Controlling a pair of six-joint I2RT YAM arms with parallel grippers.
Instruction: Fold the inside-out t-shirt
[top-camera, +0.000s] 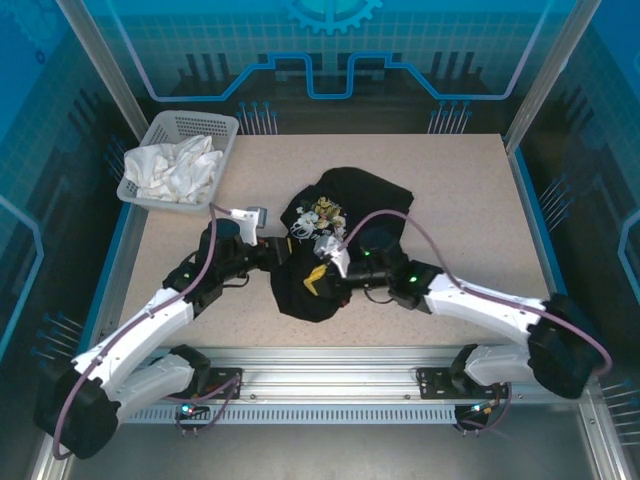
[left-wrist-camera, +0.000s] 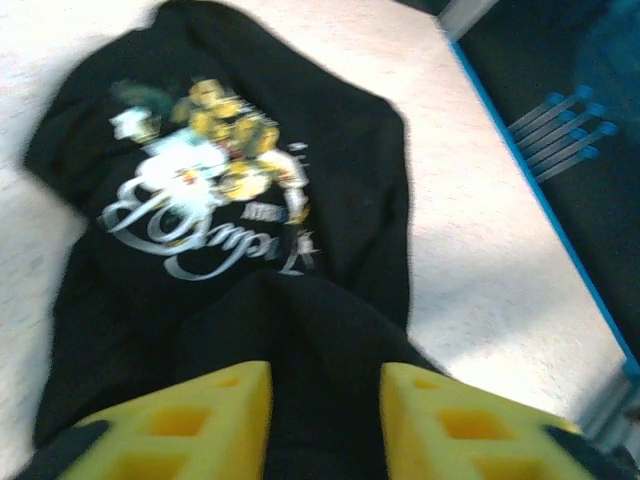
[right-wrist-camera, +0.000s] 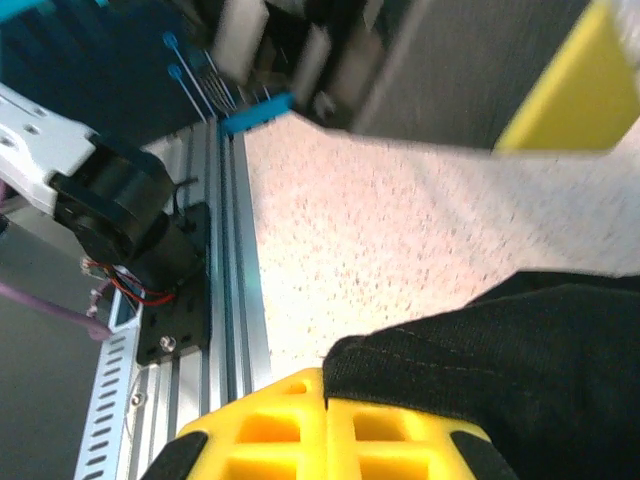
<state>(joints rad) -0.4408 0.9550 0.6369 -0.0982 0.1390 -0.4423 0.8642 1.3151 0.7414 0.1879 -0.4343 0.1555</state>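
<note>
Far left, basket: stands at the far-left corner of the table, with a white cloth heaped inside.
Left gripper: at the left edge of the t-shirt; yellow fingers apart, a ridge of black cloth lying between them.
T-shirt: black, crumpled in a loose heap at the middle of the table; yellow-and-white print faces up on its left half; near edge bunched between the two arms.
Right gripper: at the heap's near edge; fingers pressed together, clamped on a stitched hem.
Hard to tell: sleeves and collar are lost in the folds; the left wrist view is blurred, so contact between those fingers and the cloth is unclear.
</note>
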